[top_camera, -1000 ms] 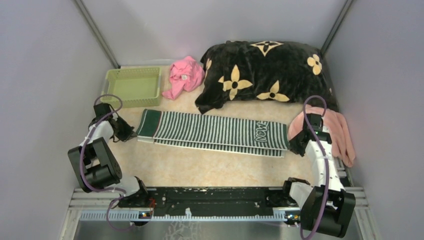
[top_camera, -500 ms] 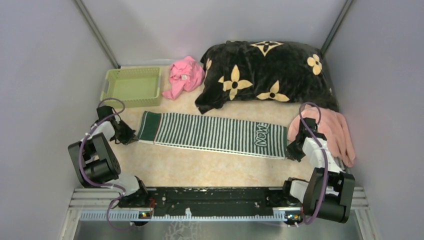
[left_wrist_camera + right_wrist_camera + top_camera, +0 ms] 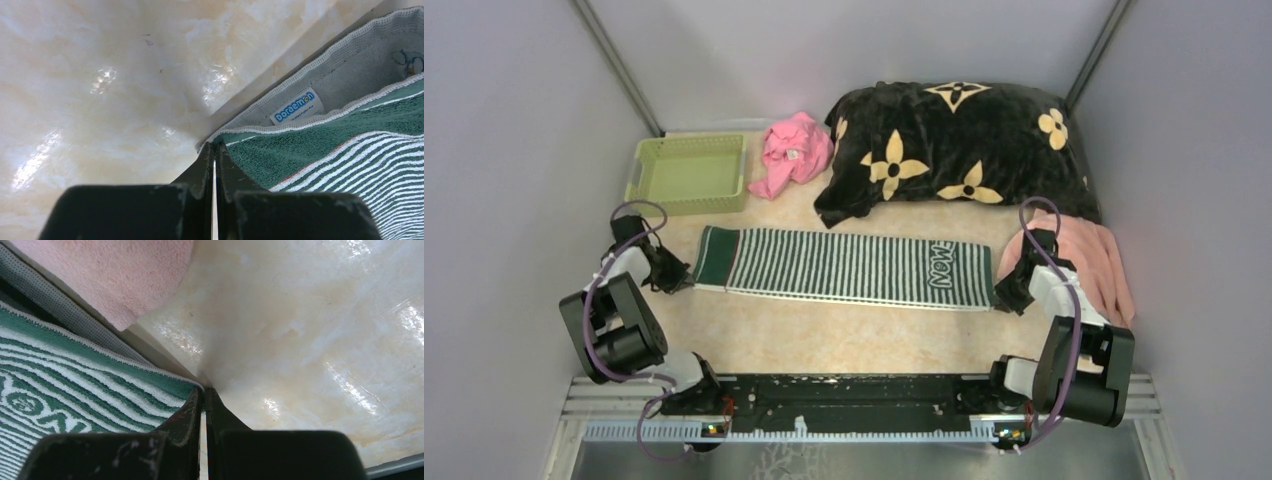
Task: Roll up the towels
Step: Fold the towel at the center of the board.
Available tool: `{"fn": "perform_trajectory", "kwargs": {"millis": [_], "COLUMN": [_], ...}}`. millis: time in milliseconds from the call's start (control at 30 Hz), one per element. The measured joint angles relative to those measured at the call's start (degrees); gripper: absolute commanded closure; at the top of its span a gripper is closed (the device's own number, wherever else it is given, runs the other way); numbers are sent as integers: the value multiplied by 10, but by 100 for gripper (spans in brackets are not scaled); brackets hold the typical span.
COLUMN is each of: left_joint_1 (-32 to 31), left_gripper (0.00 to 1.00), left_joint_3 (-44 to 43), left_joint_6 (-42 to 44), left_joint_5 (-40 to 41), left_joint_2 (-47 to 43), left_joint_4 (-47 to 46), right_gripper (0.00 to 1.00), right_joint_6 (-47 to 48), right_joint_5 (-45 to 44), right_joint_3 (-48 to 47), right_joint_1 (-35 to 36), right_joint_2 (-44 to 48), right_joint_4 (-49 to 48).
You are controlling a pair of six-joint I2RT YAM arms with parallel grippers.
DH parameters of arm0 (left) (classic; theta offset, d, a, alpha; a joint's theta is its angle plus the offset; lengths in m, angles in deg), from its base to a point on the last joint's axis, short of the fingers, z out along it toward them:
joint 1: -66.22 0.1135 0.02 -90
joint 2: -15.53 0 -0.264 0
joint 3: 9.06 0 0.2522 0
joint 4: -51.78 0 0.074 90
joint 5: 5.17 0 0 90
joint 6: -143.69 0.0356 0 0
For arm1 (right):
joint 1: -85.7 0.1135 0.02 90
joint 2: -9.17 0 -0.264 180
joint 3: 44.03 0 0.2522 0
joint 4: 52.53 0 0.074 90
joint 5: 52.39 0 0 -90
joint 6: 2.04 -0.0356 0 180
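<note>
Top external view: pale grey walls (image 3: 504,150) close in a glossy cream, marbled table (image 3: 824,335). A black blanket (image 3: 954,140) with tan flowers is heaped at the far right. In front of it the green striped towel (image 3: 844,268) lies flat and stretched across the middle of the table, running left to right, folded along its length. The salmon towel (image 3: 1094,260) is bunched at the right edge, just beyond the striped towel's right end. A light green basket (image 3: 689,175) sits at the far left, with a crumpled bright pink cloth (image 3: 792,150) between it and the blanket.

The left gripper (image 3: 679,275) is at the striped towel's left end and the right gripper (image 3: 1004,293) at its right end. From above, their fingers are too small to read.

The wrist views settle it. Each pair of fingers is pressed together on a near corner of the striped towel. The left wrist view also shows the towel's grey underside and a small white label (image 3: 297,106) reading "Doraemon". The right wrist view shows the salmon towel just beside that grey edge.
</note>
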Motion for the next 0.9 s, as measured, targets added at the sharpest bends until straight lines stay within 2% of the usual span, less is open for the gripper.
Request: {"fn": "perform_trajectory", "kwargs": {"millis": [567,900], "left_joint_1": [1,2], "left_gripper": [100,100], "left_joint_3": [1,18], "left_joint_6": [-4,-8], "left_joint_5": [20,35], "left_joint_2": [-48,-51], "left_joint_4": [20,19], "right_gripper": [100,92], "right_joint_6": [23,23], "right_joint_5": [22,34], "right_joint_3": [-20,-9], "right_joint_1": [0,0], "right_joint_2": [97,85], "right_joint_4": [58,57]}}
